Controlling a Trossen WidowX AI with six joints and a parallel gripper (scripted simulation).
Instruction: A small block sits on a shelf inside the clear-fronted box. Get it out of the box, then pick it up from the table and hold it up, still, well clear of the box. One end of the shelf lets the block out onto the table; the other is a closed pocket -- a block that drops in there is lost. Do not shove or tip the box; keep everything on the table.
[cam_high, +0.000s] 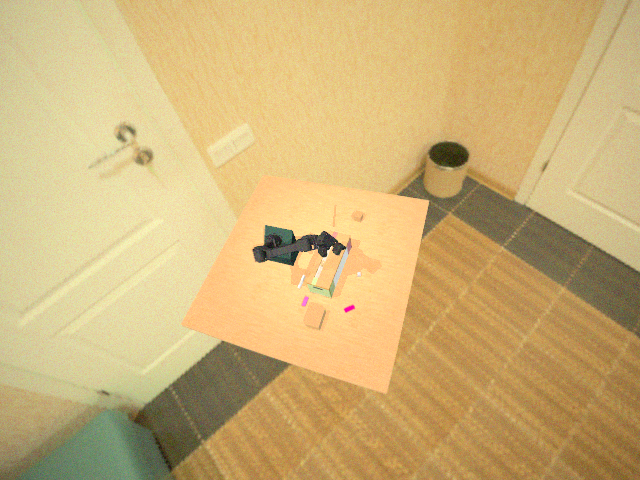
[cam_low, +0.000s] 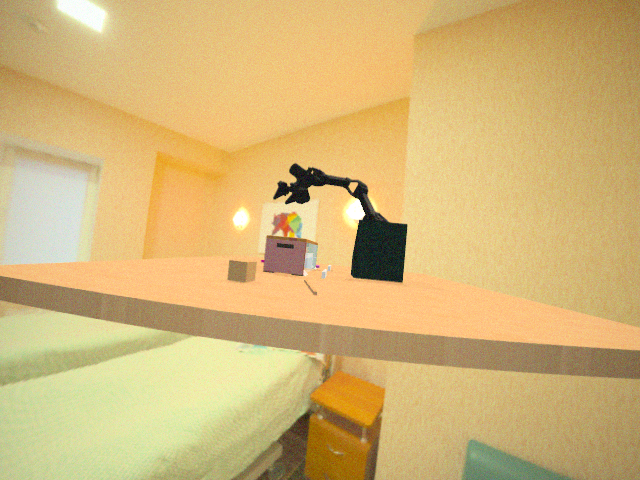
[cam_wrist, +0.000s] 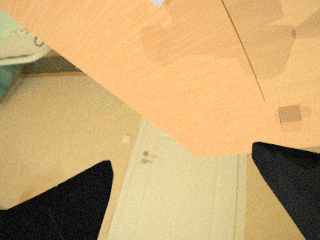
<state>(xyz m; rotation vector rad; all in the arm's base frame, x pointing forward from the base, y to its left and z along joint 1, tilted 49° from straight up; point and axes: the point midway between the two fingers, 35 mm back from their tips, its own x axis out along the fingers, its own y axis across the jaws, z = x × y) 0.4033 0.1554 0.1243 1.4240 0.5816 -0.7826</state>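
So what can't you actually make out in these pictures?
- The small block on the shelf: in the top view the box is too small to show it; in the exterior view the purple end wall hides the inside.
- The box: out of frame in the wrist view.
- The gripper: tiny and dark from outside; its fingers are cut off by the wrist view's edges.
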